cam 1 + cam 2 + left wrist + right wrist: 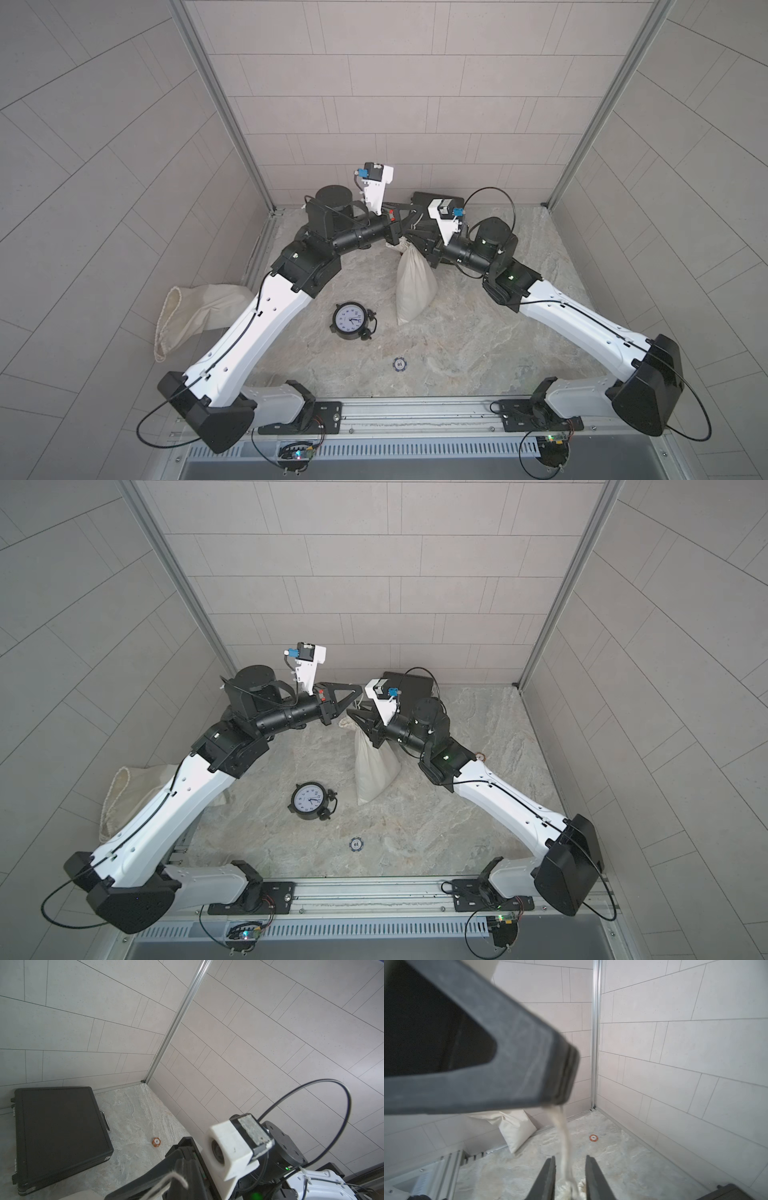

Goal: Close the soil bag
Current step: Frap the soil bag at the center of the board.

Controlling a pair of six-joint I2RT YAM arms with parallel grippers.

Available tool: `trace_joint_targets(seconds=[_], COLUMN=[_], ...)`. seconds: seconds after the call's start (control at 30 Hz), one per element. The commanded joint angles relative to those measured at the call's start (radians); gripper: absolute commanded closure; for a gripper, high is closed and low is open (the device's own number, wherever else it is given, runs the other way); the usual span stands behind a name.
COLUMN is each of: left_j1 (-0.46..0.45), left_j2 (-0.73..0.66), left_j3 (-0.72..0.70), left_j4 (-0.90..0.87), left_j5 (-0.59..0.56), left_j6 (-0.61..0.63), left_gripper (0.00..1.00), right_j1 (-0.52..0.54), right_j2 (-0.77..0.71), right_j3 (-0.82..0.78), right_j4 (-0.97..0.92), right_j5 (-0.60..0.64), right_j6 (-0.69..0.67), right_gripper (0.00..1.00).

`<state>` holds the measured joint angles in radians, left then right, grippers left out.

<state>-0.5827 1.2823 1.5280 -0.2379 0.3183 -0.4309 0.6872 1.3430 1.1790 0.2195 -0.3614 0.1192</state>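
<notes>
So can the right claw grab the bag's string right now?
Probably yes. The string runs from the shut left gripper straight between the right gripper's open jaws. Nothing is in the way, so closing should catch it.

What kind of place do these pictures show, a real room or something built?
Probably a built robot test cell, not a real room: tile-look wall panels joined by aluminium posts, a stone-look tabletop, and the left arm and right arm mounted on a metal rail.
</notes>
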Motion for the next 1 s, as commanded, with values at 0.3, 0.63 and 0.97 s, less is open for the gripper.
trace_joint_targets(seconds=[0.3, 0.63, 0.97], left_j1=[0.004, -0.03, -0.093], left_j2=[-0.24, -0.294, -0.096], left_j3=[-0.4, -0.827, -0.756], left_j4=[0.305, 0.726, 0.903], left_j5=[-0.231, -0.313, -0.351], left_j6=[0.158, 0.371, 0.462], left_gripper=[0.4, 0.22, 0.26], right_j1=[0.003, 0.003, 0.005], right_j2=[-0.052, -0.076, -0.086], right_j3=[0.084, 0.108, 0.116], right_j4=[-0.151, -0.193, -0.221], right_j5=[0.111, 0.11, 0.107], right_j6=[0.068, 0.123, 0.133], right_gripper=[1.0, 1.0, 1.0])
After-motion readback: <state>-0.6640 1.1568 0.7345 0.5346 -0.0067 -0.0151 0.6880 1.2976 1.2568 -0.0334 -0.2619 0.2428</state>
